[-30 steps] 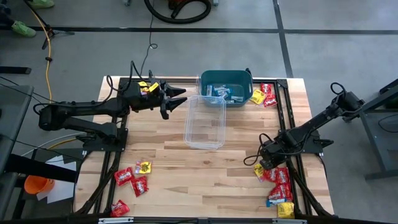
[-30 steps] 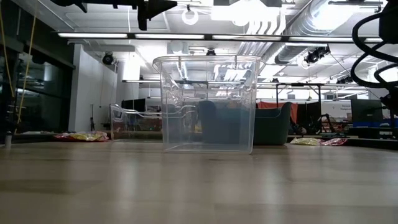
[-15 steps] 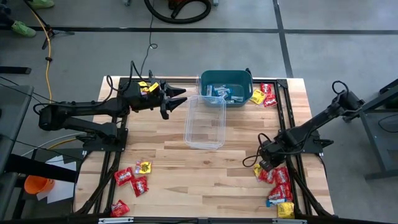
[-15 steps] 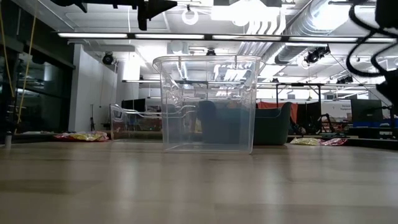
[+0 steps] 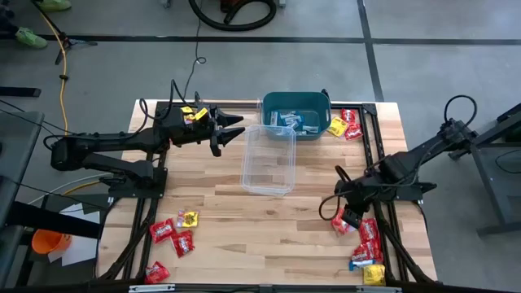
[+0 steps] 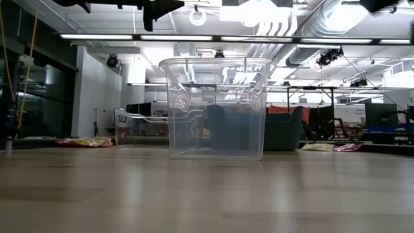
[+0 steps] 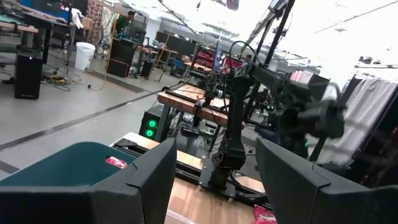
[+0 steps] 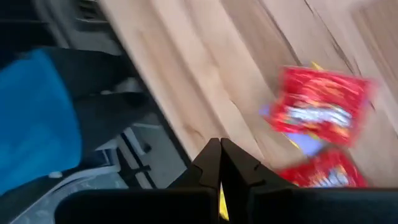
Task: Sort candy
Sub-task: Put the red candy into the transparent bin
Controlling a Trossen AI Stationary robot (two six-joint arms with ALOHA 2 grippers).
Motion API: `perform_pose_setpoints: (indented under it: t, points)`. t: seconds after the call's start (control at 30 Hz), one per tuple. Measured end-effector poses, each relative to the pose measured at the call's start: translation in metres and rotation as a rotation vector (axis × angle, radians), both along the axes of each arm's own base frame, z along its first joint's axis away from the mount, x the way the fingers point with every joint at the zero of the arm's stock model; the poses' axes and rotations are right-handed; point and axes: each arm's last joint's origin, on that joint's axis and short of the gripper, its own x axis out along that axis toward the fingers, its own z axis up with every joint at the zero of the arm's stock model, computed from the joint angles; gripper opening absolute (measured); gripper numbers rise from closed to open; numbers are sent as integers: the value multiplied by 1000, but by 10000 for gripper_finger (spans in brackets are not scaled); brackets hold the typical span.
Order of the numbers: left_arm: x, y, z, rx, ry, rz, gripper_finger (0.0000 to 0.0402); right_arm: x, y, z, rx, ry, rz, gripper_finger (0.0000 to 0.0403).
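Wrapped candy lies in piles on the wooden table: red, yellow and blue packets by the near right edge [image 5: 366,240], some at the far right [image 5: 346,124], others at the near left [image 5: 175,232]. My right gripper [image 5: 345,216] hangs over the left end of the near right pile, shut, with a yellow sliver showing past its fingers [image 8: 220,144]. My left gripper [image 5: 234,129] waits open above the far left of the table, pointing at the teal bin [image 5: 297,104]. A clear tub [image 5: 269,159] stands mid-table. My right gripper holds nothing between its two fingers; only a thin yellow strip [image 8: 222,200] shows behind the shut tips, part of a packet on the table. The fingers slant down from above. A yellow and purple packet is on the table, under a red packet [image 8: 320,112].
The teal bin holds several packets and stands right behind the clear tub [image 6: 215,109]. A second clear tub [image 6: 139,126] shows farther back in the low view. Black frame rails run along the table's left and right edges. Bare wood lies between the tub and the near edge.
My right gripper has shut at the left end of the near right candy pile, then risen clear of the table and rolled about its own pointing line. The yellow packet that lay there still shows on the wood. My left gripper has kept still.
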Motion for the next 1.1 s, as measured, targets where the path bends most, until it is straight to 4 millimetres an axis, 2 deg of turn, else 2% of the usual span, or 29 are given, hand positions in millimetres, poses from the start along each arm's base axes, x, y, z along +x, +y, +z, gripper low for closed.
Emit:
perform_pose_setpoints:
  t: [0.1, 0.2, 0.37, 0.5, 0.63, 0.8, 0.93, 1.03, 1.1]
  points:
    - [0, 0, 0, 0, 0, 0, 209, 5, -3, 21, -23, -109, 6, 0]
    - [0, 0, 0, -14, -4, -2, 209, 6, -7, 24, -69, -123, -24, 0]
    - [0, 0, 0, -24, -6, -3, 209, 3, -9, -1, -87, -22, -83, 0]
    - [0, 0, 0, -25, -6, -3, 209, -2, -11, -30, -79, 125, -218, 11]
    - [0, 0, 0, -26, -6, -3, 209, -8, -11, -60, -64, 232, -336, 63]
    - [0, 0, 0, -27, -6, -3, 209, -17, -8, -90, -42, 320, -444, 164]
    - [0, 0, 0, -29, -7, -3, 209, -32, -8, -111, -51, 456, -555, 237]
    - [0, 0, 0, -29, -7, -3, 209, -41, -5, -123, -54, 528, -658, 265]
    - [0, 0, 0, -29, -7, -3, 209, -44, -3, -130, -45, 512, -729, 271]
